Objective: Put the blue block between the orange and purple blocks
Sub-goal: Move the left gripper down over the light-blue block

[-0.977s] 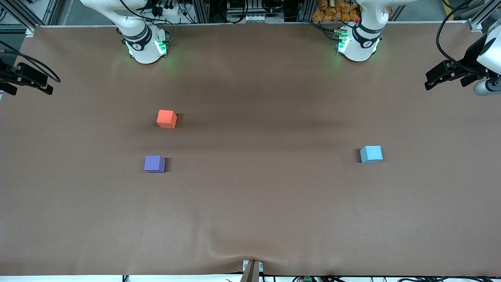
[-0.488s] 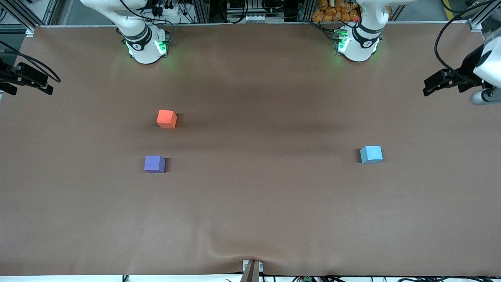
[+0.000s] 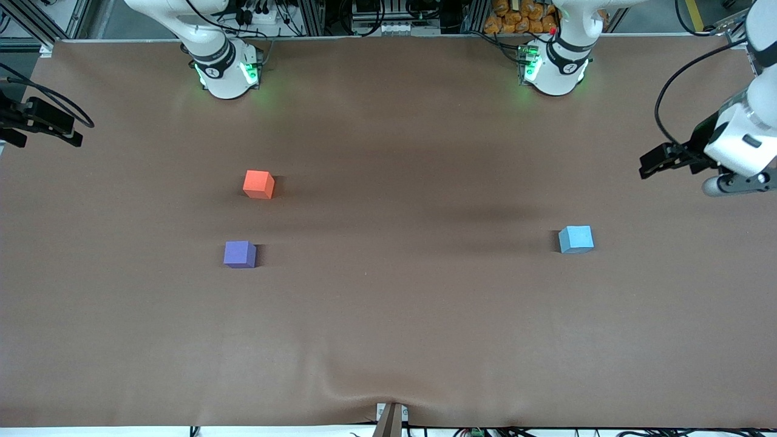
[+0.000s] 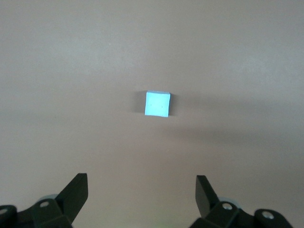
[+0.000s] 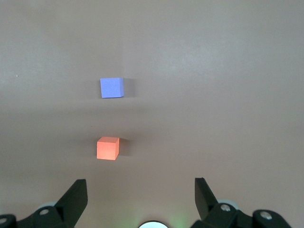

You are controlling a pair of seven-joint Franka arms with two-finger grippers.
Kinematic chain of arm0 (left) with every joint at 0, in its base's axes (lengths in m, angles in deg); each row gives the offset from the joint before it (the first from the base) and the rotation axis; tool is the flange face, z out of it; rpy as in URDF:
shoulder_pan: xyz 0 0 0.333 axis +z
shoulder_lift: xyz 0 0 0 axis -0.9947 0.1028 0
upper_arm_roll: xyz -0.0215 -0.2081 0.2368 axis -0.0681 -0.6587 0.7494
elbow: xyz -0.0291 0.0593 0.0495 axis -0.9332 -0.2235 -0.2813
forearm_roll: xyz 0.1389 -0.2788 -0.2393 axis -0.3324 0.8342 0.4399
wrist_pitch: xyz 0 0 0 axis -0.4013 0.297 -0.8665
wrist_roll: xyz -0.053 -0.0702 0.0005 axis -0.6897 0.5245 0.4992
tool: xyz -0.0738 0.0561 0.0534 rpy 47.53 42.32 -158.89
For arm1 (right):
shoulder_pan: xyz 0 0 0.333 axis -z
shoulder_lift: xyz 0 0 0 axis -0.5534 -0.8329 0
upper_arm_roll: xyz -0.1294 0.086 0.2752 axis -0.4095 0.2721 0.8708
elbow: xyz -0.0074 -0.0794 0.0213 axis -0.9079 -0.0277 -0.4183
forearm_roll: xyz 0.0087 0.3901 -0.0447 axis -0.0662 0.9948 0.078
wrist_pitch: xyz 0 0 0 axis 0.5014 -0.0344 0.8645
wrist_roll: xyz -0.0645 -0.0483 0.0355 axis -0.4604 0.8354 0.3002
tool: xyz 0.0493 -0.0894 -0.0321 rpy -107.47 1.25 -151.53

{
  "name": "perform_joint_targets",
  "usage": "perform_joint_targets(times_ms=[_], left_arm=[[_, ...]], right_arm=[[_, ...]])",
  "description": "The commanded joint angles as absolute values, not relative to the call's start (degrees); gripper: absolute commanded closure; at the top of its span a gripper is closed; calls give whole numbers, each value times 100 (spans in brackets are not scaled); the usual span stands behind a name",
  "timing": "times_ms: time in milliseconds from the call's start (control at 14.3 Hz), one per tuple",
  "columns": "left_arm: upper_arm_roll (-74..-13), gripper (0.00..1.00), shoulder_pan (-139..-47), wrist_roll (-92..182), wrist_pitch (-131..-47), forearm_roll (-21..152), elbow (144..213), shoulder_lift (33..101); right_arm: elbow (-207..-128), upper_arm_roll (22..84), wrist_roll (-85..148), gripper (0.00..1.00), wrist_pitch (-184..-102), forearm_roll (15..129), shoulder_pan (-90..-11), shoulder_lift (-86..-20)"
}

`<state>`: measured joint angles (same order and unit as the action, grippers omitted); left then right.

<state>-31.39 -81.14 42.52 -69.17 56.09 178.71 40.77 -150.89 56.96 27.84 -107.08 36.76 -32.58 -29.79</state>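
Overhead, a brown mat (image 3: pixel 388 315) covers the whole table, puckered into a ridge at its edge nearest the front camera. Along the top, past the two arm bases, stand metal framing, cables and a pile of orange items.

Only a dark part of the right gripper (image 3: pixel 36 121) shows at the picture's edge in the front view, its fingers in view there. Its wrist view shows the jaws spread wide and empty, with the orange block (image 5: pixel 108 148) and purple block (image 5: pixel 111 88) on the mat below.

Toward the left arm's end, the left gripper (image 3: pixel 658 162) hangs in the air over bare mat, jaws wide and empty. The blue block (image 3: pixel 575 239) lies on the mat near it, well apart from the orange block (image 3: pixel 258 184) and the purple block (image 3: pixel 240 254), which sit near each other toward the right arm's end, purple nearer the front camera.
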Motion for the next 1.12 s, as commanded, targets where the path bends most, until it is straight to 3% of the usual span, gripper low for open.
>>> perform_joint_targets(times_ms=[0,349,1047], left_arm=[[-3155,0,-8111,4301,-7462,5519,18329,4014],[-3155,0,-8102,4275,-8736,5519,19094,4321],[-3164,0,-8049,3855,-9704,5572,19218,5578]], right_arm=[[-15178,5724,2753,0,-10712,3629,-3255,-2883],[-15178,5724,2753,0,-10712,3629,-3255,-2883],[-15178,5724,2753,0,-10712,3629,-3255,-2883]])
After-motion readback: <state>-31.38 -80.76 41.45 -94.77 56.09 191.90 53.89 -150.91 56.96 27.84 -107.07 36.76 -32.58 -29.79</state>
